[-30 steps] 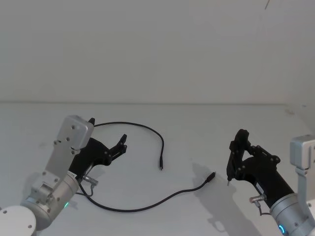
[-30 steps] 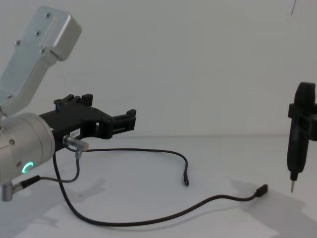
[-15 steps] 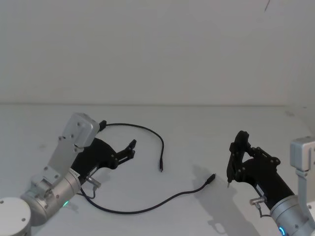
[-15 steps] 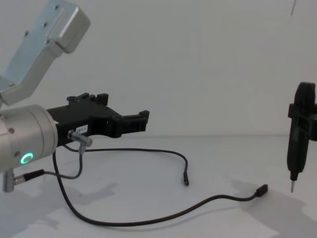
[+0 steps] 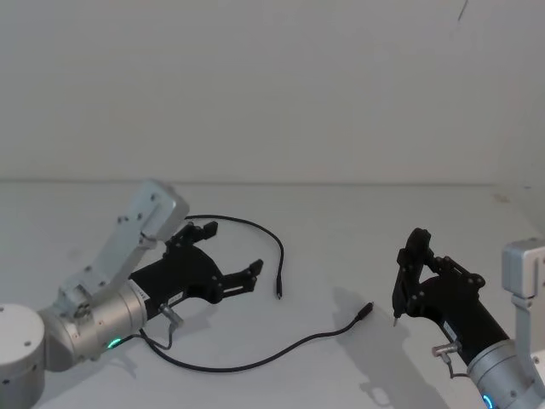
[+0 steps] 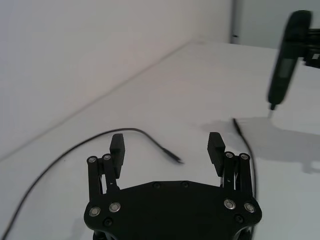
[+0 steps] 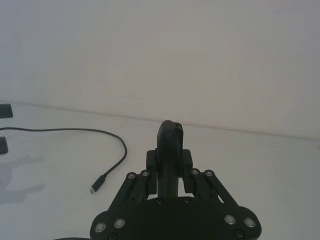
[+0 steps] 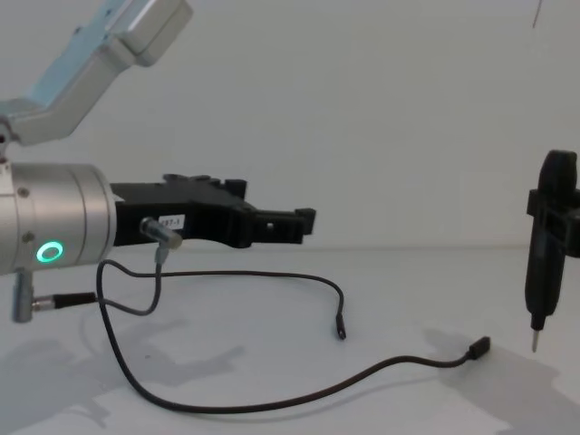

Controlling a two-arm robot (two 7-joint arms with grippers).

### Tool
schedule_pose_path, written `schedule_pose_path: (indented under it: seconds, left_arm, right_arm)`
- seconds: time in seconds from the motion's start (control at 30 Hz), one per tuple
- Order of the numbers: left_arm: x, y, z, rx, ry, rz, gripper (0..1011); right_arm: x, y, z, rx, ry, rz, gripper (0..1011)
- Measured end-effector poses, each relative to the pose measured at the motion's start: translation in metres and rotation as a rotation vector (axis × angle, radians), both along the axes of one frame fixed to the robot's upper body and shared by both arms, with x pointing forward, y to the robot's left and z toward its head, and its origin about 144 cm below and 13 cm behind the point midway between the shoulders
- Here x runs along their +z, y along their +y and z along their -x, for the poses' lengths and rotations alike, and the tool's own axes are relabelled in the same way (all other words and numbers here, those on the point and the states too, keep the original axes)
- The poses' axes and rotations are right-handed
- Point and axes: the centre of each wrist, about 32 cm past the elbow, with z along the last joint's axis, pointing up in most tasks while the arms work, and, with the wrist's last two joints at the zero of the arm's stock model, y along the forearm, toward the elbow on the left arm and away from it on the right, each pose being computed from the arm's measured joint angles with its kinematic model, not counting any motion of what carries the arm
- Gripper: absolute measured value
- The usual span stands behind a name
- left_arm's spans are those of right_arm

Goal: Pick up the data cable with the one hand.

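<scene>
Wide-jawed left gripper [image 5: 232,249] is hovering above the cable [image 5: 242,367] lower left; right gripper [image 5: 415,271] is clamping a pen [image 5: 398,300].

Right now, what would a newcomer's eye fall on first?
The long black left gripper on a silver wrist with a green ring hovers open at left. Beneath it the thin black data cable loops across the white table. At right, the black right gripper holds a dark pen-like tool.
</scene>
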Motion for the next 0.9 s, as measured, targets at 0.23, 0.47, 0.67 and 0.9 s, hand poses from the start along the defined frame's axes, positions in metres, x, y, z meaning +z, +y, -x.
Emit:
schedule_pose_path:
  seconds: [0.23, 0.47, 0.67, 0.9]
  left_arm:
    - [0.014, -0.006, -0.007, -0.090, 0.093, -0.014, 1002]
    - [0.025, -0.018, -0.016, -0.159, 0.198, -0.043, 1001]
    - [0.031, -0.032, -0.022, -0.203, 0.271, -0.090, 1002]
    - [0.034, -0.046, -0.027, -0.226, 0.322, -0.149, 1002]
  right_arm:
    - [0.000, 0.000, 0.000, 0.000, 0.000, 0.000, 279]
    - [0.000, 0.000, 0.000, 0.000, 0.000, 0.000, 279]
    - [0.000, 0.000, 0.000, 0.000, 0.000, 0.000, 279]
    - [0.000, 0.000, 0.000, 0.000, 0.000, 0.000, 279]
